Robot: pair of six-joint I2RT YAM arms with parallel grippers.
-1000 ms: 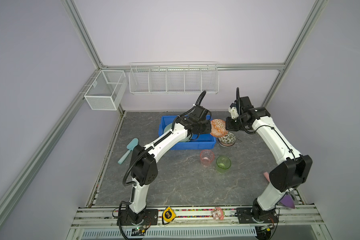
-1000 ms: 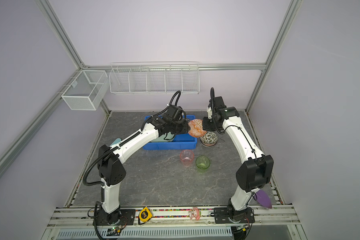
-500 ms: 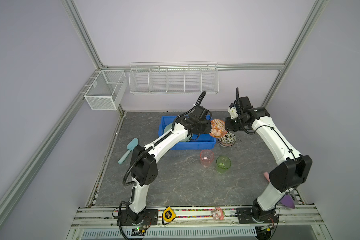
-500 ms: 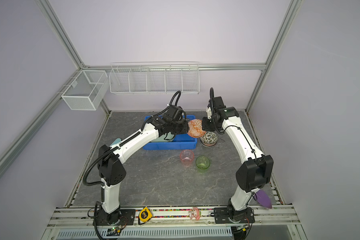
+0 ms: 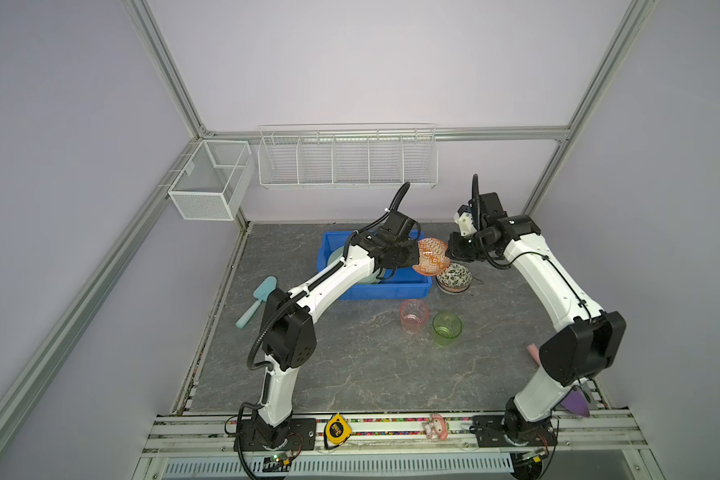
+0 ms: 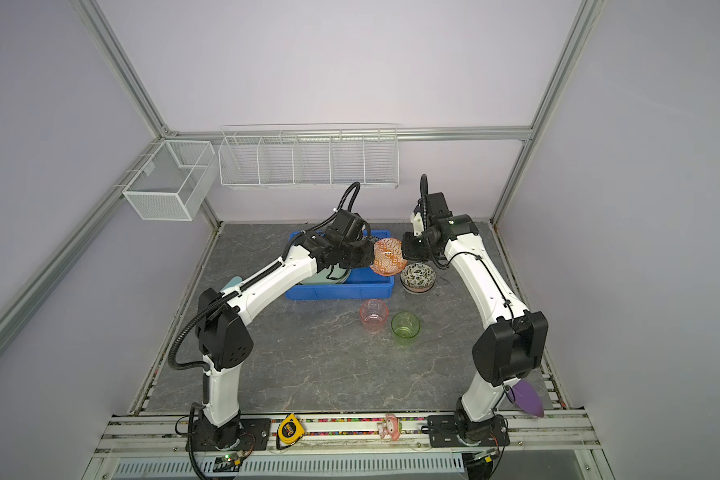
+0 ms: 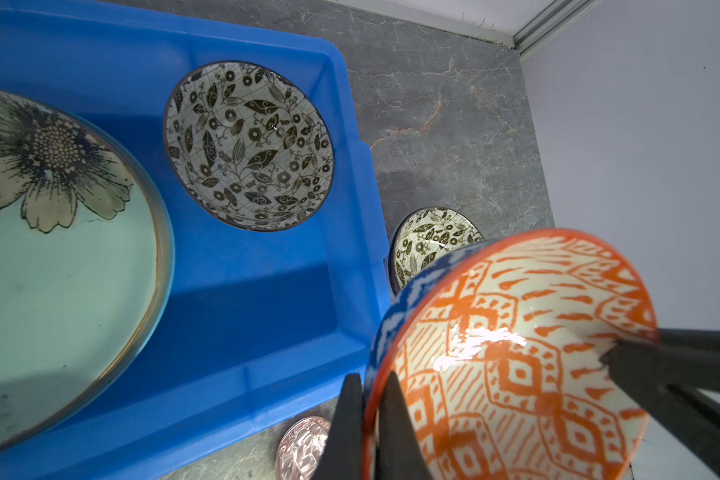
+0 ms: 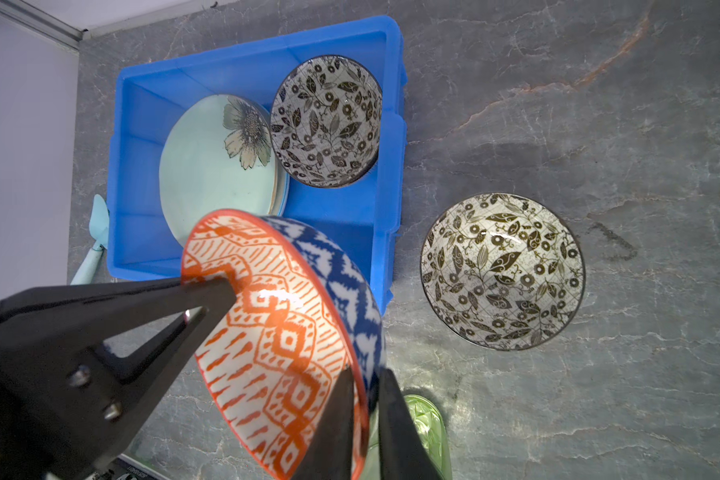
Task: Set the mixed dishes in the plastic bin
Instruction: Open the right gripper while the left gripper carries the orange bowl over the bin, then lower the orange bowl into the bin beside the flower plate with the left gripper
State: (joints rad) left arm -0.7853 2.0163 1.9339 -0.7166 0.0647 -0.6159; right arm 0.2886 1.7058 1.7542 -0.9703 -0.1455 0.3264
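Left gripper (image 7: 371, 388) pinches orange bowl (image 5: 432, 257) at rim. Right gripper (image 8: 366, 384) straddles the opposite rim, narrow gap, grip unclear. Bowl tilted, airborne by blue bin (image 5: 375, 291) right end, desk (image 5: 350, 365) back. Leaf bowl (image 5: 454, 277) just beside bin.

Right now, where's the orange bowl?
In both top views the orange bowl hangs tilted between the left gripper and right gripper, at the blue bin's right end, near the leaf-patterned bowl outside it.

By my count: bowls, three: one orange bowl (image 5: 433, 259), two leaf-patterned bowls (image 8: 327, 120) (image 8: 501, 270). Cups, two: pink cup (image 5: 414, 316), green cup (image 5: 447, 328). Scoops, two: teal scoop (image 5: 262, 289), purple scoop (image 6: 526, 397). Blue bin (image 5: 383, 291), one. Flowered plate (image 8: 208, 166), one in sight.
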